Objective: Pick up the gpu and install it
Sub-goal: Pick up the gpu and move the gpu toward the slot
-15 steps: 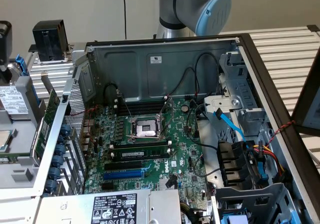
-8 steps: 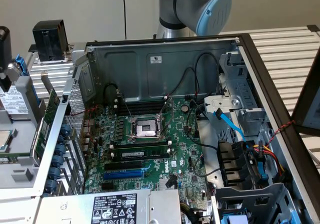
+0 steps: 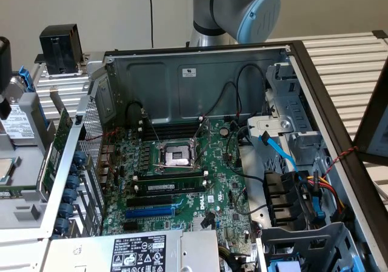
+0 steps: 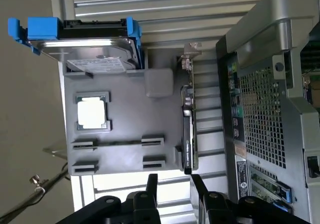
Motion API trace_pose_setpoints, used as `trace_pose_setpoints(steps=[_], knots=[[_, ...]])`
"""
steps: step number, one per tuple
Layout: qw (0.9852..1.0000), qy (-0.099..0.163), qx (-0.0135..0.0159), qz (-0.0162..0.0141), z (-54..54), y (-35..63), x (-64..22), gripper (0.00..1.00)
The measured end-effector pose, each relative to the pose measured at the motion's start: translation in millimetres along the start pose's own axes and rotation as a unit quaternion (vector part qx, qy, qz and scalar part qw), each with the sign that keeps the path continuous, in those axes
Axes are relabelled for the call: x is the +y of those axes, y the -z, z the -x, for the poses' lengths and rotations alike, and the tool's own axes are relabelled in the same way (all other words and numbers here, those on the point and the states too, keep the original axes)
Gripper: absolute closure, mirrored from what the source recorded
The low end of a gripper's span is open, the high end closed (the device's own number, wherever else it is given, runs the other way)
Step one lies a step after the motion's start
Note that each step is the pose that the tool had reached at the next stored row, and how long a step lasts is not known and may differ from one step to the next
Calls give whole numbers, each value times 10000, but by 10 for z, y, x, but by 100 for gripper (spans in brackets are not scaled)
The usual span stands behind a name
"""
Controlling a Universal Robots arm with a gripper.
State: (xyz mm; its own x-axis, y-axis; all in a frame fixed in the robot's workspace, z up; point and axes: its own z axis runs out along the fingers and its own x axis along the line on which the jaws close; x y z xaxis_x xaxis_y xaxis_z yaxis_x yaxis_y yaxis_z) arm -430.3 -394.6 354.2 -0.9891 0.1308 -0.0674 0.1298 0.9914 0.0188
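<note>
Standing on its edge, the gpu (image 4: pixel 187 134) sits in a grey tray (image 4: pixel 125 124) just outside the open computer case (image 4: pixel 260 109), close beside the case's perforated rear wall. Its silver bracket (image 4: pixel 189 57) is at the end away from your hand (image 4: pixel 175 186). Your hand has its fingers (image 4: pixel 151 184) apart and holds nothing. The near end of the card lies just ahead of them, closer to the finger on the case side than to the middle of the gap. In the exterior view the gpu (image 3: pixel 57 145) shows as a thin green board against the case's outer flank.

You are on the pick-up, I judge, with the grasp not yet made. To do it well, shift the hand toward the case until the card is centred in the gap. Keep the fingers parallel to the board's faces and close on shroud and board together, not on the bracket. Mind the case wall: the finger on that side has little room.

Farther from the case, the tray also carries a hard drive (image 4: pixel 95 54) in a blue carrier and a processor chip (image 4: pixel 91 112). Tray and case rest on a slatted metal table (image 3: pixel 345 60). Inside the case the motherboard (image 3: pixel 182 181) lies exposed, with loose cables (image 3: pixel 315 187) beside it. A pale wall (image 3: pixel 121 11) stands behind the case.
</note>
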Motion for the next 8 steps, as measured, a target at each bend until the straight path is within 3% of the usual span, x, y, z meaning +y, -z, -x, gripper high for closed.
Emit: trace_pose_setpoints(steps=[5,8], knots=[[10000,-1,2,-6,147,-102,68,61],[10000,15,4,-6,138,-155,71,61]])
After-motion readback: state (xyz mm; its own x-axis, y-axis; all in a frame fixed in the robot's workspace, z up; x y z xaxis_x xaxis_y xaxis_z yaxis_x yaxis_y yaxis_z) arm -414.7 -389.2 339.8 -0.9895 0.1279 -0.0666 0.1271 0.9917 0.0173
